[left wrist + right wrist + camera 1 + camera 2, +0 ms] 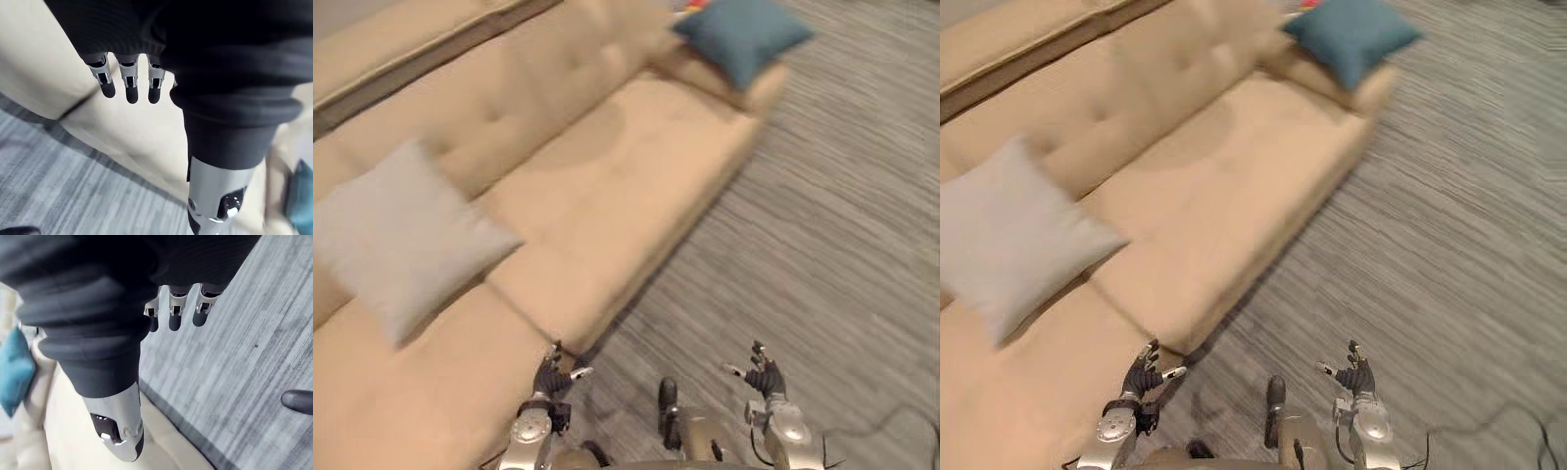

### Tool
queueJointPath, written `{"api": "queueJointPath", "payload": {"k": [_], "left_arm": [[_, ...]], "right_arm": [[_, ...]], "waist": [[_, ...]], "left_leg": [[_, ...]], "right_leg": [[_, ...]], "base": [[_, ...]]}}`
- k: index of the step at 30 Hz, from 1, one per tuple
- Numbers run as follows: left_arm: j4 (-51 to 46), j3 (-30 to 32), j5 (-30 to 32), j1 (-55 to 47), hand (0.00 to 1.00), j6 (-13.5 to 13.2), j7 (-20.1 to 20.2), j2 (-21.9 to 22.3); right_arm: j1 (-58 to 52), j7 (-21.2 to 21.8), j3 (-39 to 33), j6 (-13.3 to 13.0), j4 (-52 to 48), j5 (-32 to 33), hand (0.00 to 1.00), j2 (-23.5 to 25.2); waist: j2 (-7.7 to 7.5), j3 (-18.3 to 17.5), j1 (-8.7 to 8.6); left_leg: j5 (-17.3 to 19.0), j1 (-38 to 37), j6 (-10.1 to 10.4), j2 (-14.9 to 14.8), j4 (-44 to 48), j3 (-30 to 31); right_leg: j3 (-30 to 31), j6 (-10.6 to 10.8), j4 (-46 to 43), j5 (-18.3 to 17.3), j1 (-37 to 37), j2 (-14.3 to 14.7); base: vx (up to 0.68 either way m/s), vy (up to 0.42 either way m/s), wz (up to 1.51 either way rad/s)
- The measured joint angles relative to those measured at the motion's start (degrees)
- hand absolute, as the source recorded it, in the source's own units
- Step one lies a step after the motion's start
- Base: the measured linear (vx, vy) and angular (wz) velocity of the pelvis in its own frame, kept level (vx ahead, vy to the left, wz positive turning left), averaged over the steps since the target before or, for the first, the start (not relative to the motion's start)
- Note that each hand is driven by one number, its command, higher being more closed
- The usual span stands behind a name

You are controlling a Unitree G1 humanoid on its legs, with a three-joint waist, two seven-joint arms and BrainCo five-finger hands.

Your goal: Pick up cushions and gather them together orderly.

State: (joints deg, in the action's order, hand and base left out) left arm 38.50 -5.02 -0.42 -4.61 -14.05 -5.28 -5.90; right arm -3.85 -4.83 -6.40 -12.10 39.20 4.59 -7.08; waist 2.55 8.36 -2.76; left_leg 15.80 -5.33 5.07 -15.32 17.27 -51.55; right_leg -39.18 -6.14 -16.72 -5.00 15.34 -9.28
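Presently: grey cushion (401, 235), near left end of sofa (607, 196); teal cushion (741, 34), its far right end; well apart. Left hand (551, 372), right hand (764, 375): released, empty. Risk: a corner pinch may let a soft cushion slip.

Sofa (607, 186) runs off left and bottom edges. Grey cushion (1009, 235) clipped at left edge. Blue cushion (739, 37) cut by top edge. Colourful thing (690, 6) behind it mostly hidden, unidentifiable.
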Motion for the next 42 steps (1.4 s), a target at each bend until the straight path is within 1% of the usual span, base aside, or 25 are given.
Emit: {"api": "queueJointPath", "payload": {"k": [4, 5, 7, 8, 10, 13, 15, 17, 18, 19, 21, 22, 24, 25, 27, 31, 33, 35, 36, 37, 38, 39, 40, 41, 42], "left_arm": [[0.2, -0.2, 0.0, 2.5, 0.00, 0.3, 0.0, 0.0], [0.2, -1.0, 0.0, 3.3, 0.00, 0.3, 0.0, 0.0], [0.3, -1.7, 0.1, 4.2, 0.00, 0.3, 0.0, 0.6], [0.3, -2.2, 0.0, 4.3, 0.00, 0.2, 0.0, 1.4], [0.4, -2.2, -0.1, 3.3, 0.00, 0.2, -0.5, 2.4], [0.3, -2.2, -0.5, 0.6, 0.00, 0.2, -1.5, 2.2], [0.1, -2.1, -1.1, -1.5, 0.00, 0.2, -2.1, 2.2], [0.1, -1.8, -1.2, -3.1, 0.00, 0.4, -2.4, 2.4], [0.3, -1.2, -1.2, -3.5, 0.00, 0.5, -2.5, 2.1], [0.4, -1.0, -1.2, -3.5, 0.00, 0.6, -2.5, 1.9], [1.2, 0.5, -1.3, -3.1, 0.00, 1.0, -2.4, 1.3], [1.8, 1.0, -1.5, -2.9, 0.00, 1.3, -2.5, 1.5], [2.6, 0.5, -1.7, -3.3, 0.00, 1.4, -2.3, 1.3], [2.7, -0.7, -1.7, -3.9, 0.00, 2.0, -2.4, 1.2], [2.7, -1.2, -1.7, -4.6, 0.00, 2.3, -2.5, 1.2], [2.7, -1.6, -1.7, -1.3, 0.00, 2.3, -2.5, 1.2], [2.8, -1.7, -1.6, 1.1, 0.00, 2.3, -2.5, 1.2], [3.3, -1.6, -1.4, 1.7, 0.00, 2.3, -2.7, 0.7], [4.1, -1.6, -1.1, 1.3, 0.00, 2.3, -2.8, 0.1], [4.5, -1.7, -1.1, 1.3, 0.00, 2.3, -2.9, 0.4], [4.5, -1.8, -1.2, 1.5, 0.00, 2.3, -3.1, 1.9], [4.5, -1.6, -1.2, 1.5, 0.00, 2.2, -3.1, 2.3], [4.7, -0.8, -1.2, 1.7, 0.00, 2.2, -3.4, 3.2], [4.6, -0.5, -1.3, 1.7, 0.00, 2.2, -3.5, 3.5], [4.6, -0.5, -1.7, 2.0, 0.00, 2.3, -3.5, 3.5]], "right_arm": [[0.0, -0.1, 0.6, 0.0, -0.1, -0.3, 0.00, -0.2], [-0.1, -0.1, 0.6, 0.0, -0.1, -0.3, 0.00, -0.3], [-0.2, -0.1, 1.4, 0.0, -0.1, -0.6, 0.00, -0.2], [-0.4, -0.4, 2.8, 0.0, -0.1, -0.7, 0.00, -0.3], [0.3, -0.6, 5.6, 0.0, 0.0, -0.7, 0.00, -0.7], [0.9, -0.8, 8.4, 0.1, 0.6, -0.8, 0.00, -0.5], [1.5, -1.2, 9.7, 0.1, 0.9, -0.9, 0.00, -0.8], [2.5, -1.5, 9.1, 0.0, 1.4, -2.2, 0.00, -1.0], [3.3, -1.8, 9.2, 0.1, 2.9, -2.6, 0.00, -1.0], [3.6, -1.8, 9.3, 0.1, 3.4, -2.7, 0.00, -0.7], [3.9, -1.8, 9.2, 0.0, 4.1, -2.9, 0.00, 0.1], [4.7, -1.8, 8.8, 0.1, 5.1, -2.9, 0.00, -0.1], [4.6, -1.7, 8.0, 0.1, 5.2, -3.0, 0.00, 0.4], [4.4, -1.6, 7.9, 0.1, 6.2, -3.2, 0.00, 0.9], [4.4, -1.4, 8.0, 0.1, 7.0, -4.6, 0.00, 1.1], [5.8, -1.2, 8.0, 0.1, 7.1, -4.7, 0.00, -0.5], [5.7, -1.2, 7.5, 0.2, 7.1, -4.7, 0.00, -1.9], [5.6, -1.2, 6.9, 0.9, 7.0, -4.7, 0.00, -1.5], [4.8, -1.2, 6.8, 1.4, 6.8, -4.7, 0.00, -1.0], [4.3, -1.2, 6.4, 1.4, 6.7, -4.7, 0.00, -1.0], [4.1, -1.1, 6.0, 1.4, 6.7, -4.6, 0.00, -1.5], [4.2, -1.2, 6.0, 1.4, 6.6, -4.6, 0.00, -1.5], [5.1, -1.1, 6.9, 1.5, 6.5, -4.6, 0.00, -1.5], [5.8, -1.2, 7.3, 1.5, 6.5, -4.3, 0.00, -1.4], [6.0, -1.4, 7.3, 1.5, 6.5, -3.3, 0.00, -1.2]], "waist": [[0.49, 0.0, -0.33], [0.57, -0.1, -0.75], [0.75, 0.0, -1.39], [0.75, 0.0, -1.22], [0.39, 0.4, 0.58], [-0.28, 1.2, 2.82], [0.29, 1.5, 4.41], [1.29, 1.6, 5.87], [1.42, 1.3, 7.55], [0.78, 0.7, 8.15], [-3.14, -0.5, 8.01], [-3.63, -0.5, 8.05], [-4.18, -0.3, 7.92], [-4.14, -0.2, 6.98], [-3.17, -0.2, 6.82], [-0.53, 1.3, 6.03], [0.82, 2.4, 4.45], [-0.34, 2.6, 3.58], [-1.66, 1.9, 3.28], [-1.19, 1.5, 2.86], [1.45, 0.9, 2.30], [2.10, 0.8, 2.42], [2.69, 1.5, 3.53], [3.12, 2.0, 4.34], [2.98, 2.5, 5.19]], "left_leg": [[-0.8, -3.5, 1.9, -1.2, 1.9, -3.0], [-1.4, -3.5, 2.7, -3.6, 7.4, -2.3], [-5.6, -1.5, -0.3, -8.9, 20.8, 2.0], [-5.5, 1.9, -3.3, -10.5, 30.1, 9.1], [-2.1, 11.4, -1.8, -4.3, 39.9, 27.3], [-0.6, 20.3, -2.4, 2.8, 37.4, 37.1], [-0.9, 26.4, -2.0, 7.1, 27.3, 41.9], [-4.4, 28.7, 2.4, 9.8, 9.8, 42.6], [-10.7, 28.4, 0.2, 9.8, 4.1, 41.5], [-12.1, 28.5, -2.5, 10.4, 4.8, 41.2], [-8.6, 28.9, -8.3, 13.9, 7.0, 41.1], [-6.5, 28.0, -9.8, 14.5, 8.7, 41.0], [-3.7, 23.9, -10.5, 15.9, 9.1, 40.9], [-1.2, 17.7, -11.2, 17.4, 8.4, 41.9], [-0.3, 10.1, -11.2, 17.8, 4.5, 41.9], [-0.3, 1.2, -10.8, 16.9, -3.0, 44.8], [1.1, -3.0, -7.9, 15.5, -5.6, 47.4], [3.0, -6.9, -4.6, 15.4, -6.4, 49.2], [4.6, -9.5, -2.1, 15.2, -4.9, 51.3], [5.0, -9.3, -1.4, 14.2, -1.5, 52.5], [3.9, -5.7, 0.4, 11.1, 8.4, 52.9], [1.6, -3.0, 2.4, 9.7, 14.4, 52.3], [-8.7, 4.1, 3.2, 6.3, 28.8, 49.7], [-8.3, 8.1, 2.2, 3.3, 37.5, 47.5], [-5.8, 12.4, -1.7, 0.3, 45.4, 44.5]], "right_leg": [[5.0, 0.4, -1.6, -1.0, 2.0, 3.6], [7.4, 0.3, -2.3, -1.9, 1.9, 5.0], [11.3, -0.4, -1.9, -3.0, 0.4, 7.5], [14.5, -1.2, -1.4, -4.0, -1.2, 8.9], [21.2, -1.3, -0.6, -4.9, -4.4, 10.2], [27.7, 0.1, 1.1, -5.9, -9.1, 10.3], [30.7, 1.8, 2.8, -6.9, -11.9, 9.5], [32.0, 3.4, 5.7, -7.9, -15.6, 9.2], [33.0, 4.7, 6.7, -9.1, -17.3, 9.6], [33.5, 5.1, 6.6, -10.0, -17.5, 9.1], [32.8, 8.8, 1.0, -12.7, -16.9, 5.6], [33.2, 11.0, -9.4, -12.6, -13.4, 4.2], [33.9, 18.9, -24.9, -8.5, -8.9, 1.7], [31.6, 17.4, -39.2, -8.6, -5.8, -1.5], [26.5, 11.5, -42.4, -11.2, -2.7, -4.2], [21.5, 9.0, -25.9, -12.2, 6.3, -1.8], [24.3, 10.6, -4.1, -3.8, 9.1, 1.7], [27.2, 10.6, 9.3, 5.2, 9.1, 2.8], [29.5, 8.3, 9.1, 9.2, 9.3, 3.1], [29.6, 7.3, 4.9, 13.5, 9.9, 3.1], [27.1, 6.5, -0.6, 11.8, 9.8, 4.0], [26.5, 6.0, -1.4, 10.0, 9.2, 4.7], [26.0, 5.0, -0.7, 7.6, 6.2, 6.2], [25.5, 4.4, 1.2, 6.9, 2.9, 7.5], [25.4, 3.8, 3.7, 6.1, -1.6, 8.5]], "base": [[0.18, -0.170, -1.72], [0.24, -0.144, -1.32], [0.28, -0.113, -1.29], [0.28, -0.043, -1.38], [0.29, 0.033, -1.64], [0.26, 0.122, -1.21], [0.33, 0.214, -0.74], [0.46, 0.284, -0.51], [0.48, 0.249, -0.42], [0.56, 0.255, -0.18], [0.58, 0.194, 0.26], [0.64, 0.202, 0.25], [0.70, 0.235, 0.24], [0.64, 0.172, 0.28], [0.66, 0.134, 0.09], [0.55, 0.044, 0.25], [0.58, -0.028, 0.68], [0.67, -0.134, 0.73], [0.87, -0.239, 0.84], [0.90, -0.301, 0.93], [0.60, -0.206, 0.65], [0.73, -0.267, 0.42], [0.71, -0.259, 0.07], [0.82, -0.292, -0.03], [0.78, -0.227, -0.04]]}}
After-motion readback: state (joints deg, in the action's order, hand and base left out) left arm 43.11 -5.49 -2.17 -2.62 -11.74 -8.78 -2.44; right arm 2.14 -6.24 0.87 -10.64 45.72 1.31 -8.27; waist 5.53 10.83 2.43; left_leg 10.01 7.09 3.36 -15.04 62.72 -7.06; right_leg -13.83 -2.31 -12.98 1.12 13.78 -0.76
